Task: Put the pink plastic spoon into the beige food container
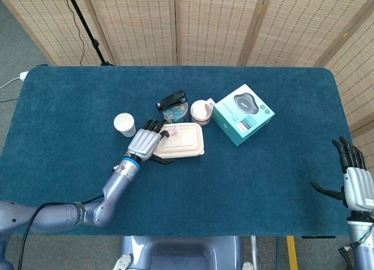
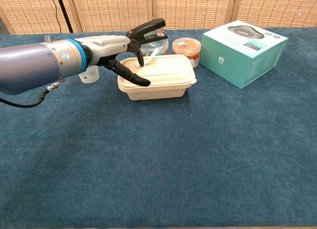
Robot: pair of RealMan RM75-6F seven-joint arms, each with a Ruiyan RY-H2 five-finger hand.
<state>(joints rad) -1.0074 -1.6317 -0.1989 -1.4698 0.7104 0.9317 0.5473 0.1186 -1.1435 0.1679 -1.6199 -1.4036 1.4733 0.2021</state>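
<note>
The food container [image 1: 184, 140] sits near the middle of the table [image 1: 251, 188], with the left hand [image 1: 146, 142] over its left end and the spoon [image 2: 151, 56] at the fingertips above that end. Behind the container stand a round tub [image 1: 175, 113] with a stapler [image 1: 172, 100] on top and a lidded cup [image 1: 201, 111]; a boxed product [image 1: 242, 114] lies to their right and a paper cup [image 1: 124, 124] to the left. The right hand [image 1: 353, 179] hovers at the table's right edge, near the front corner.
</note>
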